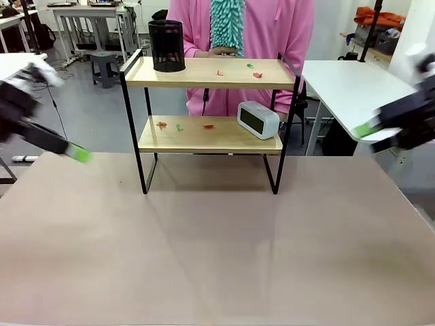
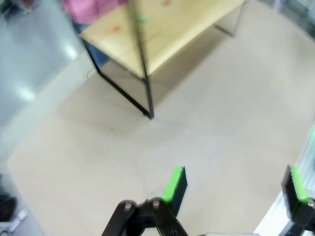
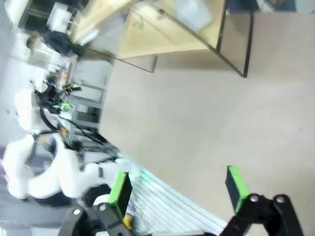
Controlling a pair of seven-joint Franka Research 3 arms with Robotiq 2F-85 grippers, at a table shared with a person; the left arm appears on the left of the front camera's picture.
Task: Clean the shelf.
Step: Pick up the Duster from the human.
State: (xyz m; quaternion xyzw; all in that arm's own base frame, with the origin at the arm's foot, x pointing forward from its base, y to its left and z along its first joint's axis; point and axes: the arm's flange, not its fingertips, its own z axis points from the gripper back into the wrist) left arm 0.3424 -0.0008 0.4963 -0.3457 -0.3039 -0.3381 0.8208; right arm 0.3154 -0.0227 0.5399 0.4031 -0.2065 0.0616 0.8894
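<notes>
Toward the far edge of the worktop (image 1: 217,244), about midway across, stands the shelf (image 1: 211,139), its four black legs on the pale surface. A wide bare stretch of worktop lies open between it and the near edge, with free room on both flanks. At the left margin hangs the left claw (image 2: 236,189), released, its green pads well apart with nothing between them. In the front view it is blurred and well clear of the shelf's left legs. At the right side, near the worktop's edge, the right claw (image 3: 178,189) is likewise spread wide and empty, blurred in the front view, well apart from the shelf's right legs.

A white table (image 1: 346,88) stands just beside the worktop at the far right, and grey floor and more tables lie behind. A person (image 1: 272,41) in a pink top stands close behind the shelf, one hand (image 1: 224,50) holding a teal duster (image 1: 226,24) upright above the top board (image 1: 197,73).

A black mesh cup (image 1: 166,45) sits at the left end of that board; what it holds cannot be told. Small red and green scraps (image 1: 253,70) lie toward the board's right half. On the lower board (image 1: 224,141), more scraps (image 1: 179,127) lie left of centre and a white clock (image 1: 258,119) sits at the right end
</notes>
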